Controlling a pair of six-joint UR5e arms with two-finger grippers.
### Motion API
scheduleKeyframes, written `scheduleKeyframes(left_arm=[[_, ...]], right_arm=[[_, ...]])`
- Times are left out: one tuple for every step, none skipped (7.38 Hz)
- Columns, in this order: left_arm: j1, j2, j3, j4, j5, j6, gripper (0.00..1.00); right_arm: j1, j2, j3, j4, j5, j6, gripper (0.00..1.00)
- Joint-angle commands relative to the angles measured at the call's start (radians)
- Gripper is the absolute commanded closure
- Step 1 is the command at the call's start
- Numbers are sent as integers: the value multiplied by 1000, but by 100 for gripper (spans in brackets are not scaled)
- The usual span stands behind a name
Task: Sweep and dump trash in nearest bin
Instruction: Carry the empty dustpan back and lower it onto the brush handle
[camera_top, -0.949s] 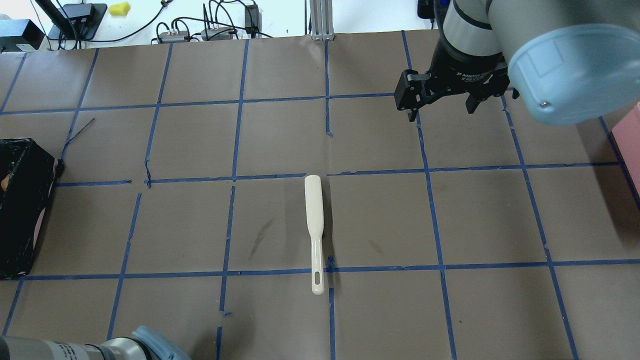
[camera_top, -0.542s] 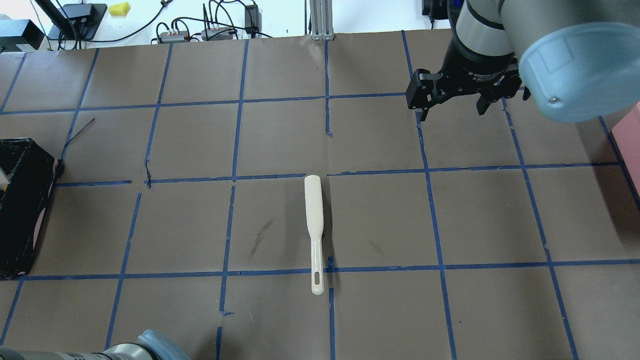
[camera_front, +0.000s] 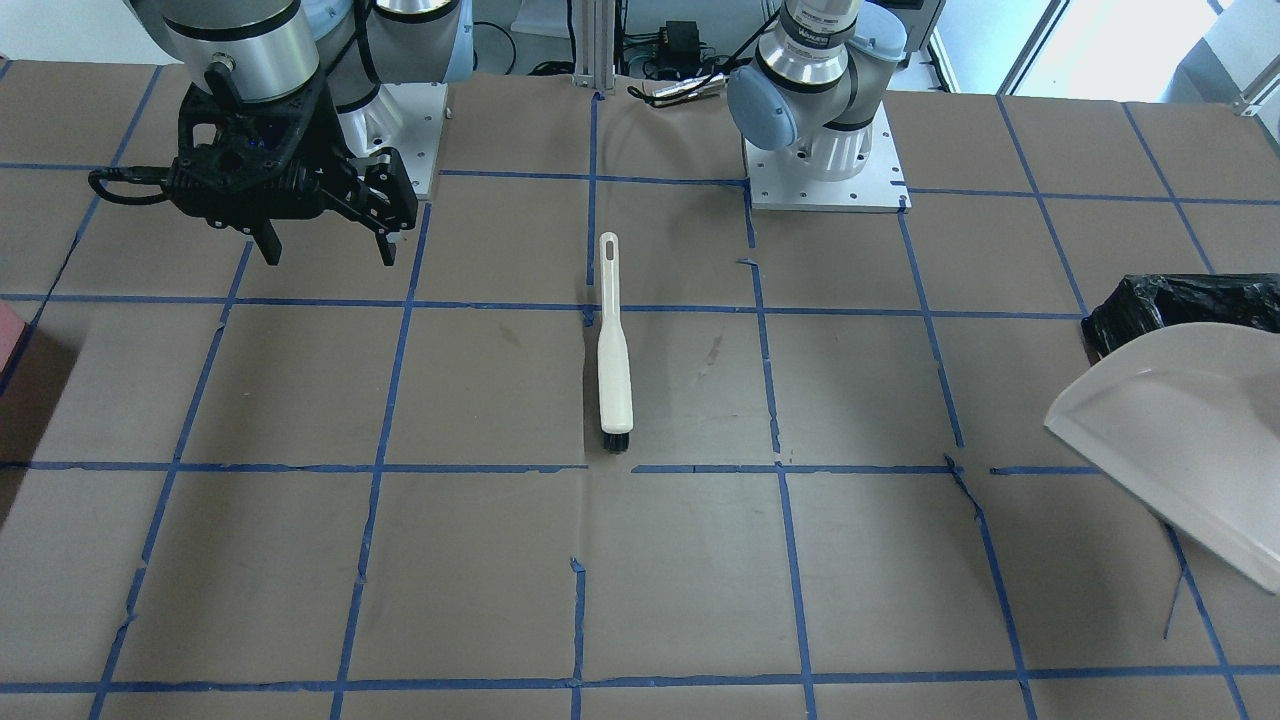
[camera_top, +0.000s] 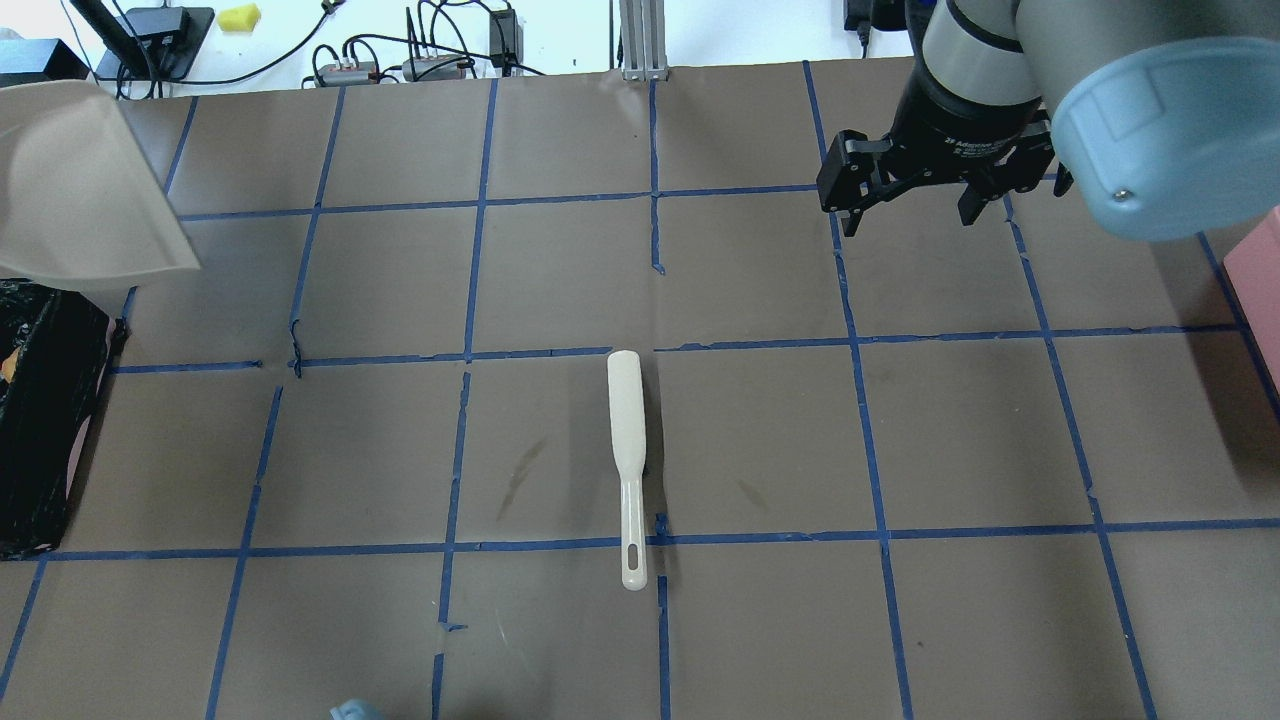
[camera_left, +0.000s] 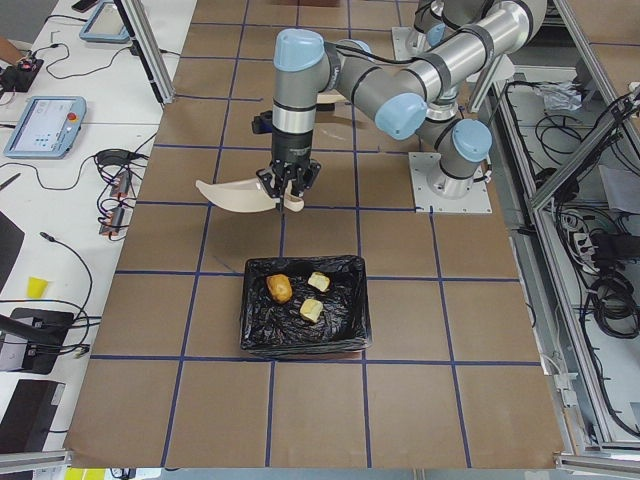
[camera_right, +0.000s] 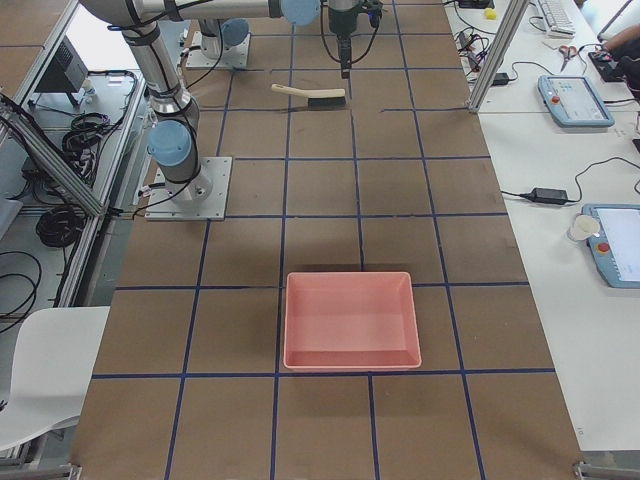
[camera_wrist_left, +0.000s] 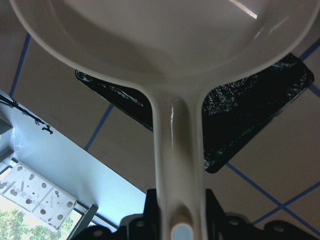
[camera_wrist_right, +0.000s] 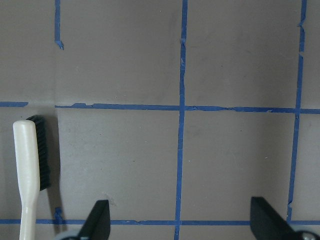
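Three lumps of trash, a tan oval (camera_left: 278, 288) and two yellowish chunks (camera_left: 312, 311), lie inside the black-bag-lined bin (camera_left: 350, 335). My left gripper (camera_left: 286, 190) is shut on the handle (camera_wrist_left: 177, 165) of a translucent white dustpan (camera_left: 235, 192), held in the air just beyond the bin. The dustpan (camera_top: 80, 190) and bin (camera_top: 45, 440) show at the left edge of the overhead view. My right gripper (camera_top: 905, 205) is open and empty above the far right of the table. The left wrist view shows the bin's bag (camera_wrist_left: 240, 115) below the pan.
A cream hand brush (camera_top: 628, 460) with black bristles lies flat at the table's middle, handle toward the robot; it also shows in the right wrist view (camera_wrist_right: 32, 170). A pink tray (camera_right: 350, 320) sits at the table's right end. Blue tape lines grid the brown table.
The dustpan has come into the overhead view at the upper left, above the bin. The left arm's elbow has left the bottom edge. The right gripper has drifted slightly right.
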Motion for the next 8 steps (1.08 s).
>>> scheduleKeyframes(left_arm=[[-155,-19,-30,-20,-3,-160,98],[-220,-19,-61,-20,-4,-254,98],[-284,-22,-88,-20,-7,-364,98],[-341,-25,-122,-12,-29,-456,98],[-395,-34,-138,-8,-32,-615,98],[-459,-45,-138,-6,-30,-748,98],[-521,-55,-139,-6,-30,-872,98],[-567,-77,-133,-2,-30,-975,98]], right_arm=[[1,-1,-1,1,1,-2,0],[1,-2,-1,2,1,-4,0],[1,-1,1,2,1,-4,0],[1,-1,-1,2,1,-4,0],[1,-1,1,2,1,-2,0],[1,-1,1,0,1,-2,0],[1,-1,-1,0,1,-2,0],[1,-1,-2,0,1,-2,0]])
